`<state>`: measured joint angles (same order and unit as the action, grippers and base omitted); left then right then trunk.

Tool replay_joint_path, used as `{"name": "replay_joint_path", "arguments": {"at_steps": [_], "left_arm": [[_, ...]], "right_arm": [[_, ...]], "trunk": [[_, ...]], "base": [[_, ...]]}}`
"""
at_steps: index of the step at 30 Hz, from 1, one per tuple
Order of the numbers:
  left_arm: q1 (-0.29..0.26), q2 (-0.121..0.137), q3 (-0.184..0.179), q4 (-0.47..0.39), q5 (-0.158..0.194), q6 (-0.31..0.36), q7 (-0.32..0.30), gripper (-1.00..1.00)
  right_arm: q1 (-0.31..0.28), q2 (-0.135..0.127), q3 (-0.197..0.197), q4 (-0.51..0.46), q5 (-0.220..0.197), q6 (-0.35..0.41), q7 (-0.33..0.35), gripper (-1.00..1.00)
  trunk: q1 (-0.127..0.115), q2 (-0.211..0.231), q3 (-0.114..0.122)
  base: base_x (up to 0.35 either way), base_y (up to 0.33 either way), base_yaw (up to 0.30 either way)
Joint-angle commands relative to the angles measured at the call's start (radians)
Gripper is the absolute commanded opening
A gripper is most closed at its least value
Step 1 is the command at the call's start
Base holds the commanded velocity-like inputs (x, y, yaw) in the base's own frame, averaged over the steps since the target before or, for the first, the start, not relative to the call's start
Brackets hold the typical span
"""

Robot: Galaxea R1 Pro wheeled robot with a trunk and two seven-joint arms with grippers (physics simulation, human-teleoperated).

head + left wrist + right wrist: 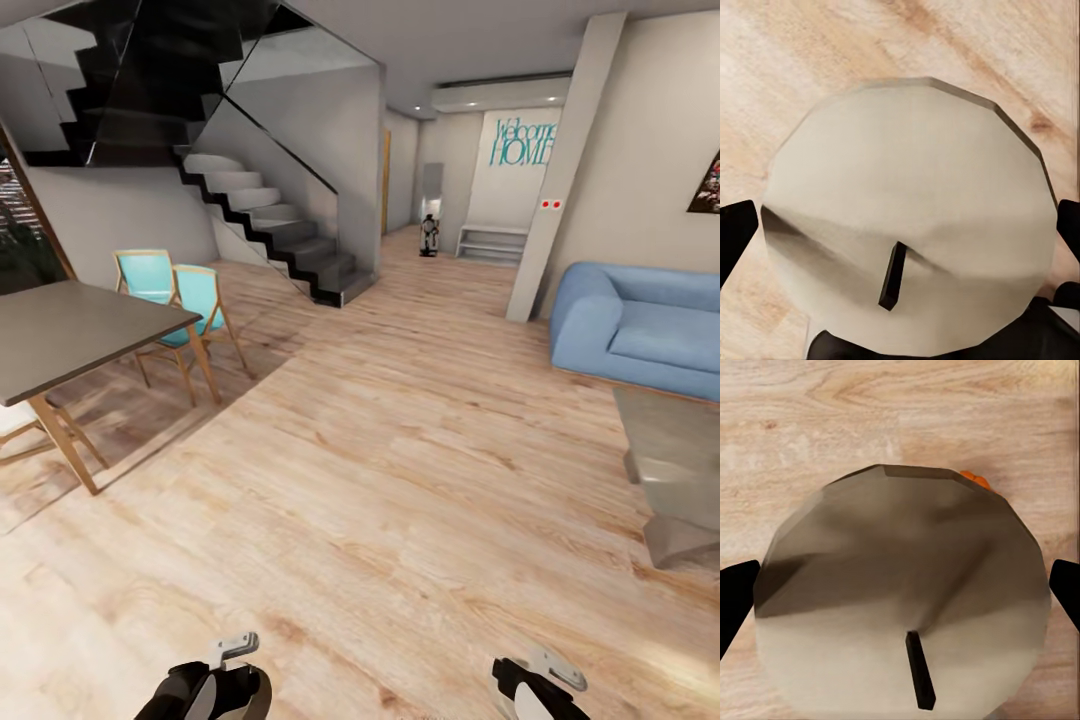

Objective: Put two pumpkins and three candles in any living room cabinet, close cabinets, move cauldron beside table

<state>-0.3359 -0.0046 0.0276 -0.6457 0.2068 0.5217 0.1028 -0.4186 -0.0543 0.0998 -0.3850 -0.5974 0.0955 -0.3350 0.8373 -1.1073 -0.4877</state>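
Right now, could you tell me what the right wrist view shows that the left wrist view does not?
The right wrist view alone has a sliver of something orange peeking past the edge of its candle, possibly a pumpkin. The left wrist view alone has a paler, evenly lit candle. Both share a faceted candle top with a dark wick, between dark fingertips, over the wooden floor.
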Motion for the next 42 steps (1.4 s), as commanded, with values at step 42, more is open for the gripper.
{"name": "replay_joint_path", "arguments": {"at_steps": [42], "left_arm": [[0.0,0.002,0.0,0.0,0.002,-0.002,-0.002,-1.0]], "right_arm": [[0.0,0.002,0.001,0.002,0.001,-0.065,-0.004,-1.0]], "trunk": [[-0.077,0.14,0.077]], "base": [[0.0,0.0,-0.217]]}}
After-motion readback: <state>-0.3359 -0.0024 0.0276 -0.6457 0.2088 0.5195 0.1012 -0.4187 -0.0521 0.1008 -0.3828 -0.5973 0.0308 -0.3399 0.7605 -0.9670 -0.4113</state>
